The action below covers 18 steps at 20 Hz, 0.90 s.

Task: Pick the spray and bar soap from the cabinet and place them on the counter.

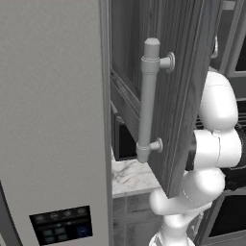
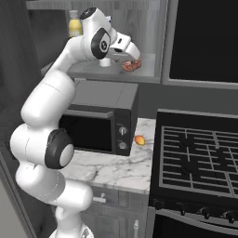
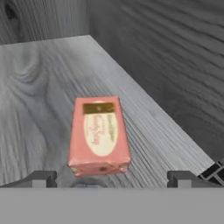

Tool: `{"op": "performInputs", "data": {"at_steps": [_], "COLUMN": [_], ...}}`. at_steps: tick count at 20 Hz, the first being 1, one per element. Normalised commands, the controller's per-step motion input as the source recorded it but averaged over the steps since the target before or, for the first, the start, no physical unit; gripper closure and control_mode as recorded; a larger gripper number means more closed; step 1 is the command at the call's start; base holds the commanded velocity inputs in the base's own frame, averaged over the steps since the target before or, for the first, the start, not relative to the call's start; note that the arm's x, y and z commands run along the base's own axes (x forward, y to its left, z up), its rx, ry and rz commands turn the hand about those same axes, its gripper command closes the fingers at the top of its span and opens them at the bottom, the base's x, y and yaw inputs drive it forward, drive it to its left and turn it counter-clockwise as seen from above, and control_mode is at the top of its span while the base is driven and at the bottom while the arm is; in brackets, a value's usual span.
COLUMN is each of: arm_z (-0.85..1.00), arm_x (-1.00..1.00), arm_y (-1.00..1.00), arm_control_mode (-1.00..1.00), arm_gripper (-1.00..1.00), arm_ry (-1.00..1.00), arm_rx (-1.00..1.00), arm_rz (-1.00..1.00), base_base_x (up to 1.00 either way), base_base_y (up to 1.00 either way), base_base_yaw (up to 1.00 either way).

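Bar soap, a small squarish pinkish-orange block with a paler oval label on its top face (image 3: 99, 135), is lying flat on the dark grey wood-grain shelf of the wall cabinet (image 3: 39, 87), just ahead of the robot's two-finger gripper (image 3: 111, 180), whose dark fingers (image 3: 41, 179) are standing wide apart and holding nothing. I am judging it to be light, stiff and not fragile, perhaps a little slippery in its wrapper. The best hold is probably across its two long side faces near the middle, where the parallel walls are giving the pads a flat, steady seat.
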Motion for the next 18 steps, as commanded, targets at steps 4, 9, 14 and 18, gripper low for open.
{"op": "performInputs", "data": {"at_steps": [4,9,14,18], "arm_z": [0.00,-0.01,-0.02,-0.07], "arm_x": [0.24,0.26,0.26,0.14], "arm_y": [-0.16,-0.05,-0.05,-0.04], "arm_control_mode": [-1.00,-1.00,-1.00,-1.00], "arm_gripper": [-1.00,-1.00,-1.00,-1.00], "arm_ry": [0.06,0.01,0.01,0.02], "arm_rx": [0.01,0.00,0.00,0.01], "arm_rz": [0.00,0.00,0.00,0.00], "base_base_x": [0.00,0.00,0.00,0.00], "base_base_y": [0.00,0.00,0.00,0.00], "base_base_yaw": [0.00,0.00,0.00,0.00]}}
